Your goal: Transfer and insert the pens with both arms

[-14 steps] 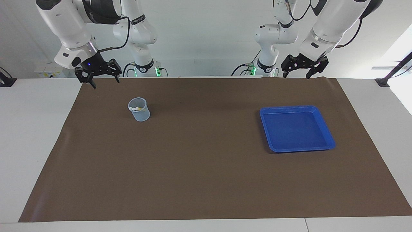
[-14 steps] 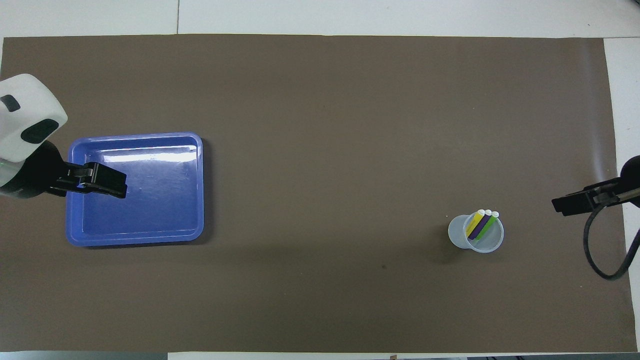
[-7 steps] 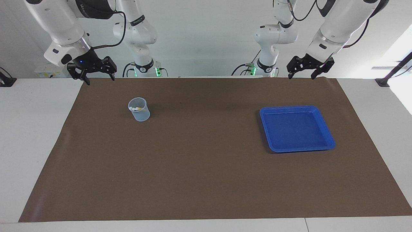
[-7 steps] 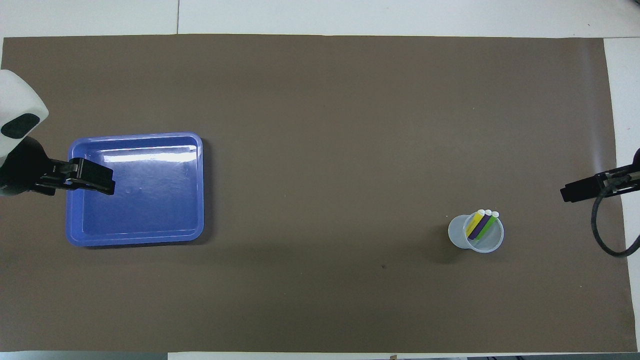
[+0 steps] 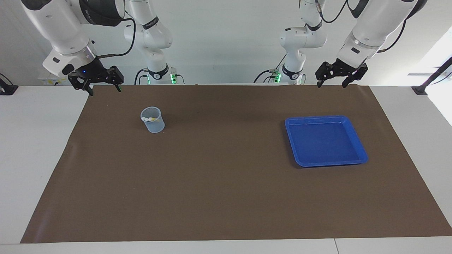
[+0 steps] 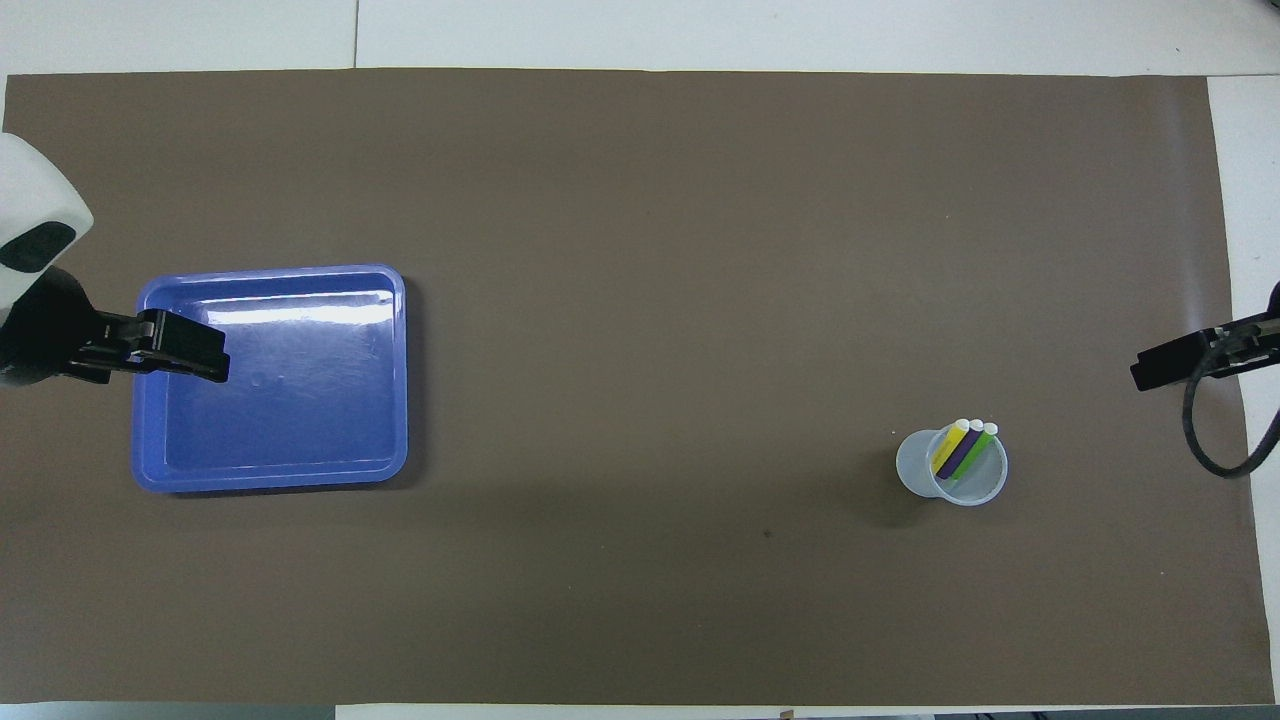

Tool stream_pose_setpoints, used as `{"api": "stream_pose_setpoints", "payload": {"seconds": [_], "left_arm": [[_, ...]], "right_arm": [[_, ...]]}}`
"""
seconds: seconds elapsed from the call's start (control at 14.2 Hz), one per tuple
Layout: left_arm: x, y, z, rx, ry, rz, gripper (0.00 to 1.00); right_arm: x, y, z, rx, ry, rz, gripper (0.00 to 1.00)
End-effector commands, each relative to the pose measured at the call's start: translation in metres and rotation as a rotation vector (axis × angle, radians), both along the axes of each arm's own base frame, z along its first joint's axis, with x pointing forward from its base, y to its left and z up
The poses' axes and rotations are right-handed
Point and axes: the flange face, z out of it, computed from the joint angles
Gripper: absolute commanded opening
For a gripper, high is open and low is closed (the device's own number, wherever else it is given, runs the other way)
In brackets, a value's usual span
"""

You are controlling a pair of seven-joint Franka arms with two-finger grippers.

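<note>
1. While both arms hang raised over the two side ends of the bench [image 5: 35,148], nothing is held by either one.
2. The left gripper [image 5: 334,78] is up in the air over the brown mat, about midway between front and back, toward the left arm's end; its fingers stand apart and empty.
3. The right gripper [image 5: 100,84] is up over the mat's side at the right arm's end, about midway between front and back; its fingers are likewise apart and empty.
4. The three pens sit together in a clear plastic cup [image 6: 915,470] that stands upright on the mat toward the right arm's end, nearer to the robots' edge than to the edge away from them.
5. The yellow pen [image 6: 948,449], purple pen [image 6: 960,453] and green pen [image 6: 974,452] lean side by side against the cup's wall, pale tips up at the rim.
6. A blue tray [image 5: 358,143] lies flat on the mat toward the left arm's end, well apart from the cup, with nothing visible in it.
</note>
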Motion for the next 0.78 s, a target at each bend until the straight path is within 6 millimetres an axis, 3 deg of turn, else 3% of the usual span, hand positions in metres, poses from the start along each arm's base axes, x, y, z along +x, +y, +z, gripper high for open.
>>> {"api": "stream_pose_setpoints", "payload": {"seconds": [0.0,0.14,0.28,0.42,0.71], "left_arm": [[0.004,0.010,0.002,-0.001,-0.017,0.025,1.00],[0.003,0.009,0.002,-0.001,-0.017,0.023,1.00],[0.003,0.009,0.002,-0.001,-0.015,0.023,1.00],[0.003,0.009,0.002,0.000,-0.014,0.025,1.00],[0.003,0.010,0.002,0.000,-0.009,0.025,1.00]], "right_arm": [[0.005,-0.008,0.001,-0.024,0.002,-0.069,1.00],[0.010,-0.008,-0.003,-0.024,0.020,-0.070,1.00],[0.010,-0.025,-0.004,-0.016,0.032,-0.100,1.00],[0.016,-0.019,0.012,-0.015,0.005,-0.090,1.00],[0.015,-0.017,0.013,-0.013,-0.004,-0.118,1.00]]}}
